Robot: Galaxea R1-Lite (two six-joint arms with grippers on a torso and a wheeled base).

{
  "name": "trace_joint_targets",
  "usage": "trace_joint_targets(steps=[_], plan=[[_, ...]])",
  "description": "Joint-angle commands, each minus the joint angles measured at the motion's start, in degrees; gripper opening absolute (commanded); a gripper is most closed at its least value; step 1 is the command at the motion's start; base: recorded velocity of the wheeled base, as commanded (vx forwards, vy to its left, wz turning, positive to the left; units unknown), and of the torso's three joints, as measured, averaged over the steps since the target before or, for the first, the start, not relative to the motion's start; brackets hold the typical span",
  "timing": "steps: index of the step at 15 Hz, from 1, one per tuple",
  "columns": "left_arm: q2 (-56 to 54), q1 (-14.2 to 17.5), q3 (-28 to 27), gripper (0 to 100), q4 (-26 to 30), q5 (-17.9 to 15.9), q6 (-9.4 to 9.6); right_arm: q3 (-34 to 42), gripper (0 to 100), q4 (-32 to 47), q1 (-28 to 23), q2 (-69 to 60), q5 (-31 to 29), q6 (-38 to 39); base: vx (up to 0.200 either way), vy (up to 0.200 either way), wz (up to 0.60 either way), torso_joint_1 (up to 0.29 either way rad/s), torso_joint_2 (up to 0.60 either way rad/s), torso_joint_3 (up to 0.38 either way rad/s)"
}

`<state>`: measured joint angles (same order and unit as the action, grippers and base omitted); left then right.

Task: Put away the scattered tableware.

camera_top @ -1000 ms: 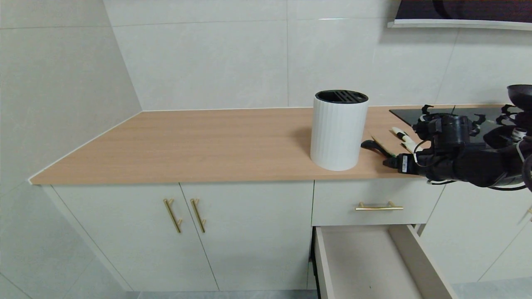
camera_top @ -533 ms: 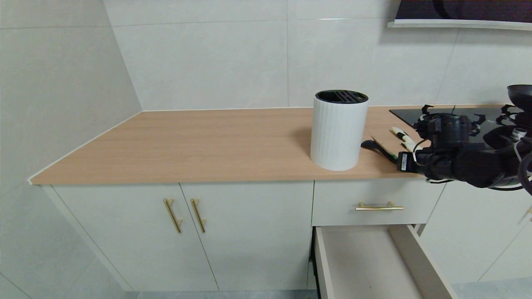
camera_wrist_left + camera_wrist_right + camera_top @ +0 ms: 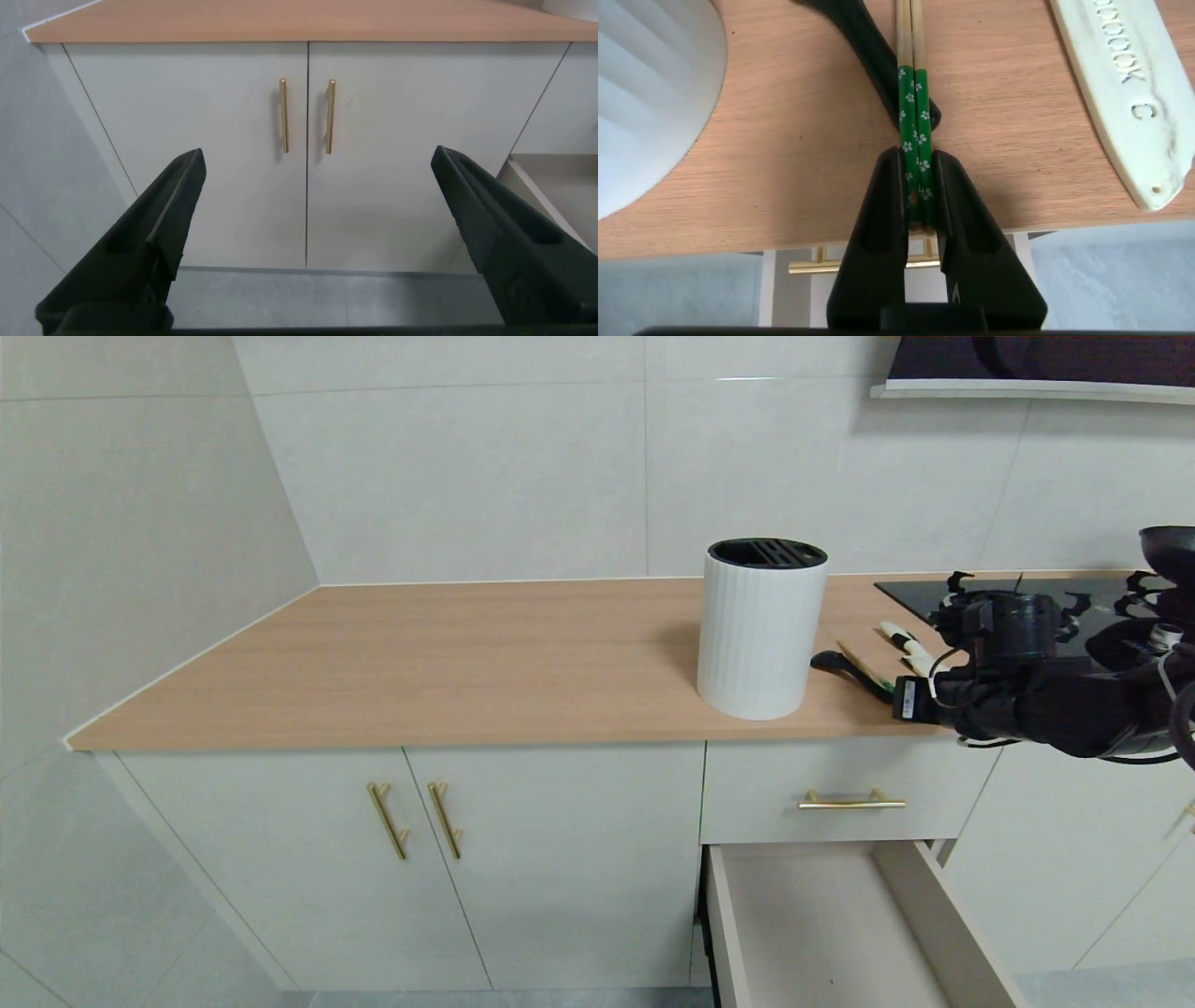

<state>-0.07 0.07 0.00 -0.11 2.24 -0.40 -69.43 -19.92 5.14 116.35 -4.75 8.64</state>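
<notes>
Leftmost, down low: left gripper (image 3: 316, 159), spread wide and empty, facing the cabinet doors (image 3: 392, 140) with gold handles.

Further right, on the countertop (image 3: 420, 663): white ribbed holder (image 3: 761, 635), upright, with a slotted black top. Just beside it to the right, black spoon (image 3: 829, 661) lying flat, its handle under the chopsticks (image 3: 913, 93); touching or not, cannot tell. Below the counter, open drawer (image 3: 822, 933), pulled out.

Next, right gripper (image 3: 920, 201), clamped on the green-patterned near end of the chopsticks at the counter's front edge, both sticks side by side and crossing over the black spoon's handle.

Probably the lifting step, bound for the holder or the drawer; cannot tell which. To do it well:
- Lift straight up first, keeping the pair pinched evenly to prevent slipping or scissoring.
- Clear the spoon before swinging anywhere.
- For the holder, tip upright only once above the black top, then lower into a slot without nudging the wall.
- For the drawer, lower flat and release close to the floor.

Rightmost: white-handled utensil (image 3: 1125, 103), apart from the chopsticks, with raised lettering along the white blade or its cover, left unread. Small white label (image 3: 904, 700) on the right gripper, too small to read. Beyond, dark cooktop (image 3: 934, 590).
</notes>
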Motion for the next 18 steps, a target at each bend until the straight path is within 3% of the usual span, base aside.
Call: trace_joint_targets(steps=[1, 4, 7, 8, 13, 18], plan=[[0.07, 0.01, 0.0, 100, -0.07, 0.04, 0.05, 0.52, 0, 0.32, 0.04, -2.7, 0.01, 0.06, 0.0, 0.0, 0.0, 0.0, 0.0, 0.0], [0.07, 0.01, 0.0, 100, 0.02, 0.04, -0.04, 4.03, 0, 0.67, -0.05, -8.42, 0.1, 0.06, 0.0, 0.0, 0.0, 0.0, 0.0, 0.0], [0.07, 0.01, 0.0, 100, 0.02, 0.04, 0.05, 6.67, 0, 8.58, 0.13, -17.73, 0.54, 0.15, 0.0, 0.0, 0.0, 0.0, 0.0, 0.0], [0.07, 0.01, 0.0, 100, 0.02, 0.04, -0.04, 10.54, 0, 14.03, 0.3, -24.41, 3.26, 0.15, 0.0, 0.0, 0.0, 0.0, 0.0, 0.0], [0.07, 0.01, 0.0, 100, 0.02, 0.04, 0.05, 23.37, 0, 14.65, 0.83, -41.46, 7.3, -6.62, 0.0, 0.0, 0.0, 0.0, 0.0, 0.0], [0.07, 0.01, 0.0, 100, 0.02, 0.04, -0.04, 31.37, 0, 14.73, 8.21, -49.37, 6.95, -11.98, 0.0, 0.0, 0.0, 0.0, 0.0, 0.0]])
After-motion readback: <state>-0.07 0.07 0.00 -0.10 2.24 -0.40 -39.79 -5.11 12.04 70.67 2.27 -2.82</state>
